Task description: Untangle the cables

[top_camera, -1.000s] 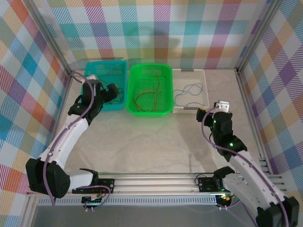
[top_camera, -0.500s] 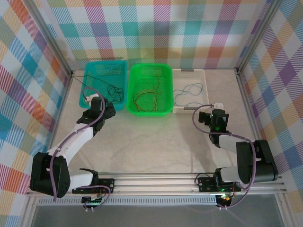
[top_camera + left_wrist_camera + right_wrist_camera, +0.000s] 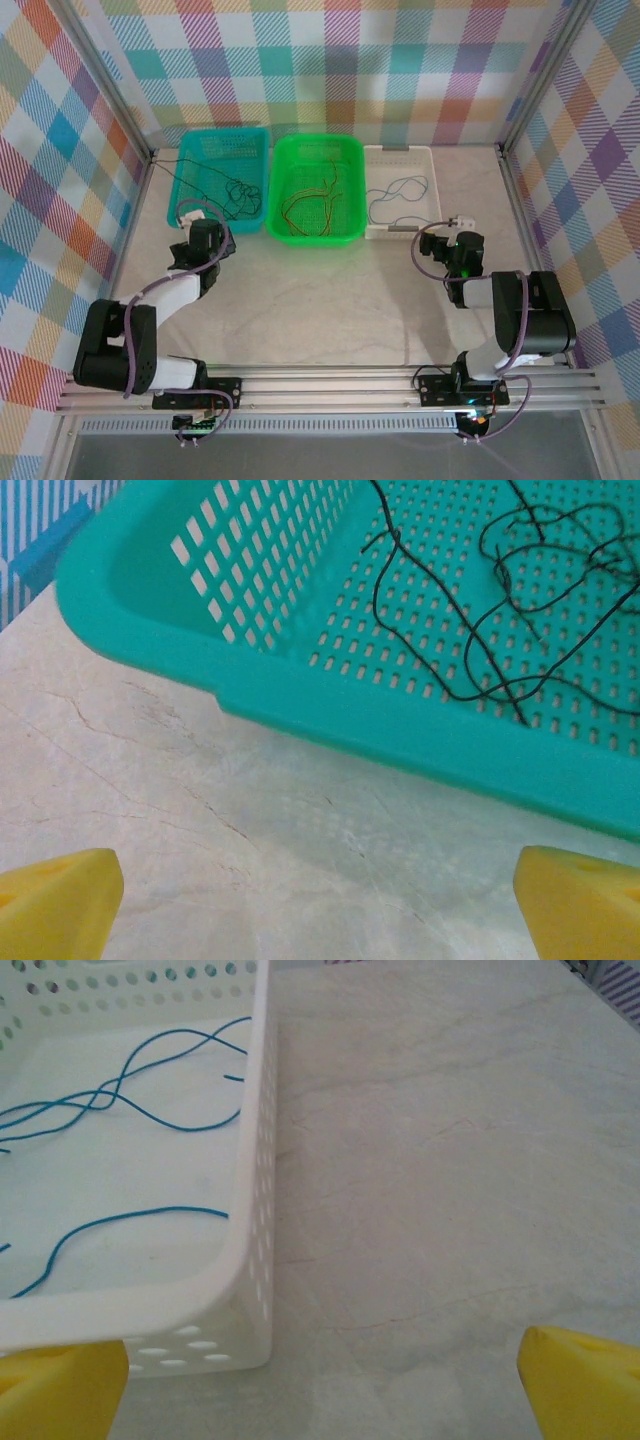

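Sorting looks done: black cable [image 3: 238,190] in teal basket [image 3: 400,730] left of green basket [image 3: 318,140], orange-brown cables [image 3: 310,205] inside it, blue cable [image 3: 120,1085] in white basket [image 3: 262,1110] right. Left fingers [image 3: 60,900], right fingers [image 3: 580,1375] spread wide, empty.

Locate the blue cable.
The blue cable lies loose inside the white basket; in the top view that is the rightmost of three baskets at the far side, beside the green basket.

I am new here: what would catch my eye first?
Three baskets stand in a row at the back: a teal basket with a black cable, a green basket with orange cables, a white basket with a blue cable. The left gripper and right gripper are open.
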`<state>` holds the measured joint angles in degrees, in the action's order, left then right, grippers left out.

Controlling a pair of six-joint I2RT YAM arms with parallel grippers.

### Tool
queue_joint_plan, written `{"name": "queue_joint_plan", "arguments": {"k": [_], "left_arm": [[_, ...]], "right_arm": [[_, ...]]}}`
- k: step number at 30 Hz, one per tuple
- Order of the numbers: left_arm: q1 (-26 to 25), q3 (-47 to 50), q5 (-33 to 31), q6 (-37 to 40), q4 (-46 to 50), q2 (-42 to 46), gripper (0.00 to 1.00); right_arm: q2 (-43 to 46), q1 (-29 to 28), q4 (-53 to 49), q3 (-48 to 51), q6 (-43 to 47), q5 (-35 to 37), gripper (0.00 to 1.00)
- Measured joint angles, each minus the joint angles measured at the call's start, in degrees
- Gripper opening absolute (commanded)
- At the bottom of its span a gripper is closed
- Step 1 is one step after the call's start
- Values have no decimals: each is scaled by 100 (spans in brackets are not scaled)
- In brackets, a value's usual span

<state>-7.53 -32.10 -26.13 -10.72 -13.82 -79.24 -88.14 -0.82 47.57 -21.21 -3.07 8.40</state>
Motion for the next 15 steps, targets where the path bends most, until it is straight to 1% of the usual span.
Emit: {"name": "queue_joint_plan", "arguments": {"k": [4,6,9,15], "left_arm": [[98,227,92,310,-879,-507,100],[142,385,238,463,-1370,-656,100],[146,407,424,629,-1700,-831,100],[173,411,651,743,-2090,-835,100]], "right_arm": [[0,2,39,0,0,-37,100],[0,2,42,0,0,-42,100],[0,0,42,0,0,-57,100],[0,2,42,0,2,-57,100]]}}
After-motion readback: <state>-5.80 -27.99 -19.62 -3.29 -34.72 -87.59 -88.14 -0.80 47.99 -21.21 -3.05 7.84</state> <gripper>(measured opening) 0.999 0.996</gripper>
